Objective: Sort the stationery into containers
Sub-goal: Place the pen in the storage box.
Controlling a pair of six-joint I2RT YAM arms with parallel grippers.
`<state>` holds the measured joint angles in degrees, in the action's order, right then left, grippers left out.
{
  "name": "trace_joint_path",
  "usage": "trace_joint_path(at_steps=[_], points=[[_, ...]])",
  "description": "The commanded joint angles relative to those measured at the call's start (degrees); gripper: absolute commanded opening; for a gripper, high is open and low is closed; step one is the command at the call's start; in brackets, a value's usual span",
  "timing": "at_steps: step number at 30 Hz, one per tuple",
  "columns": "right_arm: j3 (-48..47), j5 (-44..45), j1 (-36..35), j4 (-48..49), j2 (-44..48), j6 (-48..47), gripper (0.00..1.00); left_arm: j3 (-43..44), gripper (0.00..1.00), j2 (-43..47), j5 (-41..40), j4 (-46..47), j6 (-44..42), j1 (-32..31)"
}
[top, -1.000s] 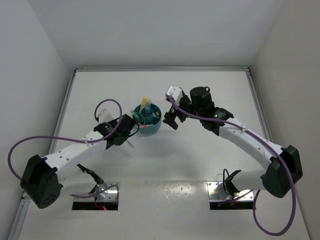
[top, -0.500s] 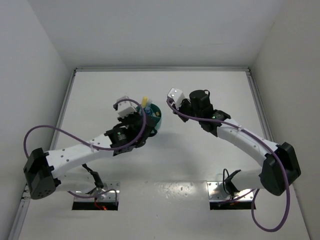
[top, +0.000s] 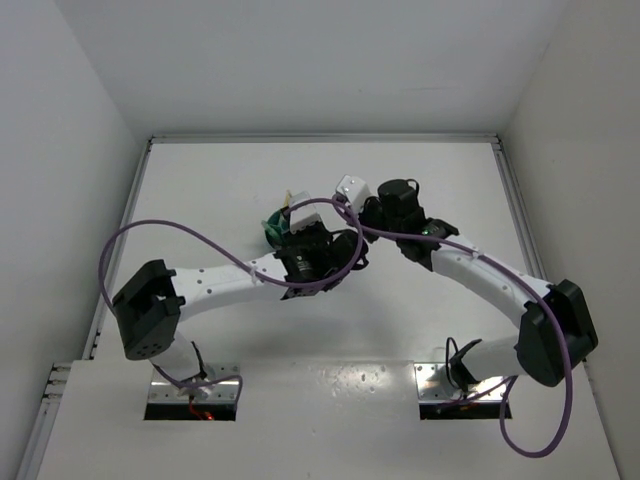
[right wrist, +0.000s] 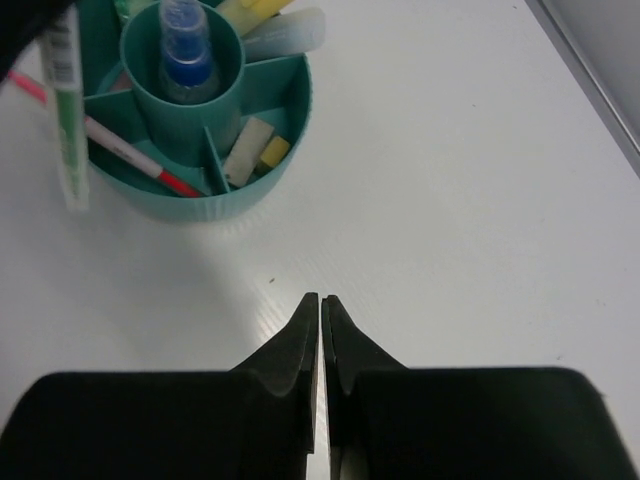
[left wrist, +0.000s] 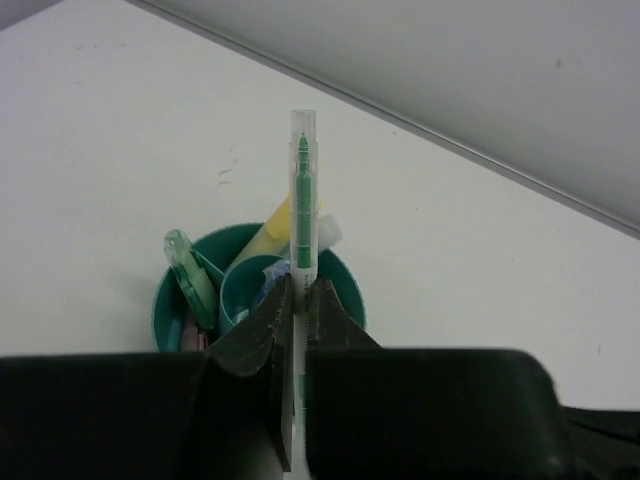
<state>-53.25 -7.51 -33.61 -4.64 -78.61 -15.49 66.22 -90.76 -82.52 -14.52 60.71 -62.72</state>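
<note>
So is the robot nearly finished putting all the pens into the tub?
Nearly. The bottle, red pen, small blocks and sticks already sit in the teal tub. The left gripper holds a green pen by the tub, not yet in. The right gripper is shut and empty. I see no other loose pieces.

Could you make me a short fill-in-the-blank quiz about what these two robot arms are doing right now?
1. The left fingers are shut on a ____ pen.
2. The bottle in the middle cup of the tub has a ____ cap.
3. The right fingers are shut and hold ____.
Missing words: green; blue; nothing.
</note>
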Motion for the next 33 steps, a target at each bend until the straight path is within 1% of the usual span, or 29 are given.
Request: trace_joint_path(at_steps=[1, 3, 9, 10, 12, 13, 19, 22, 25, 26, 27, 28, 29, 30, 33], points=[[0.0, 4.1, 1.0, 3.6, 0.9, -0.3, 0.03, -0.4, 0.00, 0.1, -12.0, 0.5, 2.0, 2.3], [0.0, 6.3, 1.0, 3.6, 1.4, -0.3, 0.03, -0.9, 0.00, -1.2, -11.4, -1.0, 3.8, 4.3], [0.0, 7.0, 2.1, 4.2, 2.0, -0.3, 0.03, -0.3, 0.00, -4.9, -9.4, -5.9, 9.6, 6.6], [0.0, 7.6, 2.7, 4.7, 2.0, -0.3, 0.03, 0.3, 0.00, -5.7, -8.9, -8.3, 12.2, 7.1], [0.0, 8.1, 3.4, 4.7, 2.0, -0.3, 0.03, 0.3, 0.00, -6.6, -8.9, -10.6, 14.7, 7.1], [0.0, 8.1, 3.4, 5.3, 2.0, -0.3, 0.03, 0.9, 0.00, -7.5, -8.3, -13.0, 17.3, 7.1], [0.0, 7.1, 4.4, 5.3, 2.0, 0.2, 0.03, 2.2, 0.00, -10.6, -8.3, -21.2, 26.2, 7.6], [0.0, 6.5, 4.4, 5.3, 2.0, 0.7, 0.03, 3.6, 0.00, -11.9, -7.7, -26.9, 32.2, 7.6], [0.0, 6.5, 5.0, 5.3, 1.4, 0.7, 0.03, 6.0, 0.00, -14.9, -7.1, -36.2, 42.5, 7.6], [0.0, 6.0, 5.0, 4.7, 1.4, 0.7, 0.03, 7.2, 0.01, -16.0, -6.6, -45.9, 52.9, 7.6], [0.0, 6.0, 5.0, 4.7, 1.4, 0.7, 0.03, 8.6, 0.03, -17.4, -6.6, -52.5, 59.6, 7.6], [0.0, 6.0, 5.5, 4.7, 1.4, 0.7, 0.03, 12.1, 0.12, -21.1, -6.6, -59.8, 67.1, 7.6], [0.0, 6.0, 5.5, 4.7, 1.4, 1.2, 0.03, 13.1, 0.16, -22.1, -7.2, -59.9, 64.8, 6.9], [0.0, 6.0, 5.5, 4.7, 1.4, 1.2, 0.03, 13.1, 0.16, -22.1, -7.2, -59.9, 64.8, 6.4], [0.0, 5.5, 5.5, 4.7, 0.9, 1.2, 0.03, 11.8, 0.23, -21.5, -7.2, -59.9, 66.8, 5.9]])
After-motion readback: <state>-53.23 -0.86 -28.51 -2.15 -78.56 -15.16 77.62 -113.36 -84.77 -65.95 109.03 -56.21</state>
